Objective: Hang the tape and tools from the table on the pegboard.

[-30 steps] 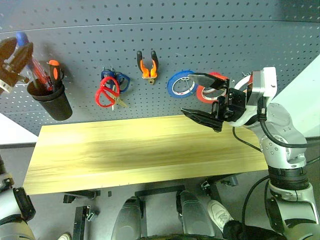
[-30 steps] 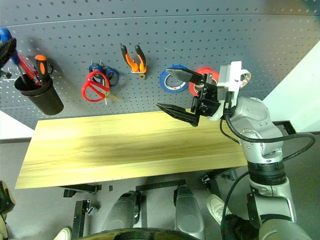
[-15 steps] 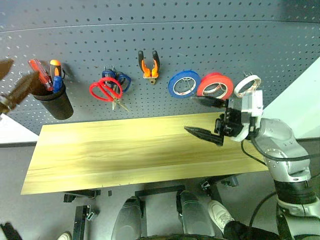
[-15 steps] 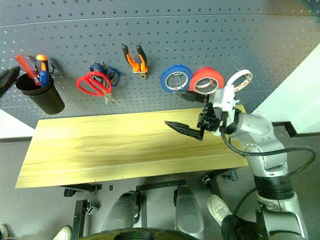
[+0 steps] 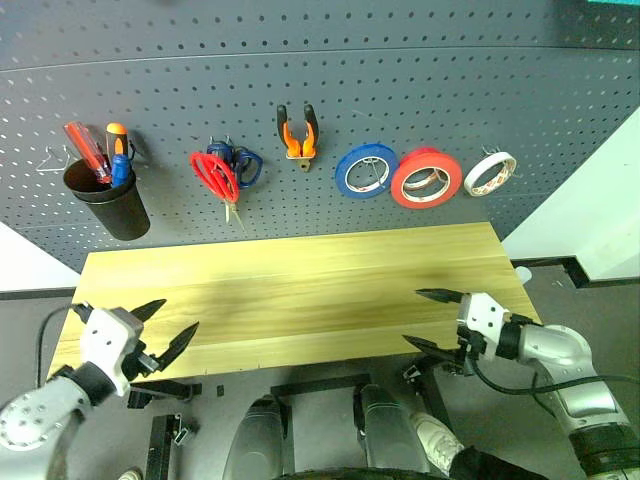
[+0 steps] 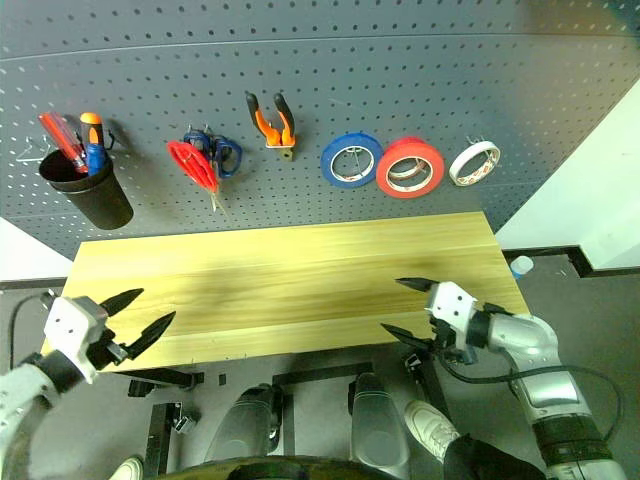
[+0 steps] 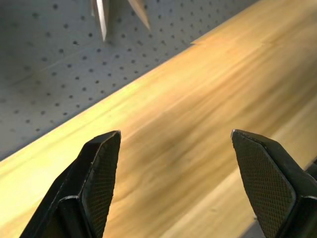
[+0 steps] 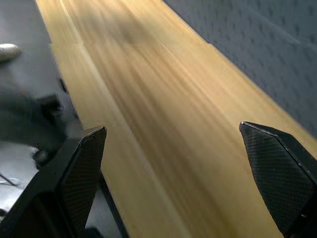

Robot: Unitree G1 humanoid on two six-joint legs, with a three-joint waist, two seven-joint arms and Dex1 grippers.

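Tape [image 5: 426, 177] hangs far from both my grippers, on the pegboard [image 5: 420, 80]. My left gripper [image 5: 160, 330] and right gripper [image 5: 432, 320] hover at the table's [image 5: 300, 290] near corners, fingers spread wide, holding nothing. Far across the planks hang red-handled scissors [image 5: 216, 178], pliers [image 5: 296, 132], a blue roll [image 5: 365, 170], and a black cup [image 5: 108, 200] holding the blue-handled screwdriver [image 5: 119, 166].

Grey floor [image 5: 600, 250] runs beneath and to the right of the tabletop; a white wall panel [image 5: 590, 215] stands at right, another white area [image 5: 25, 265] at lower left; black metal frame legs [image 5: 320, 385] sit below.
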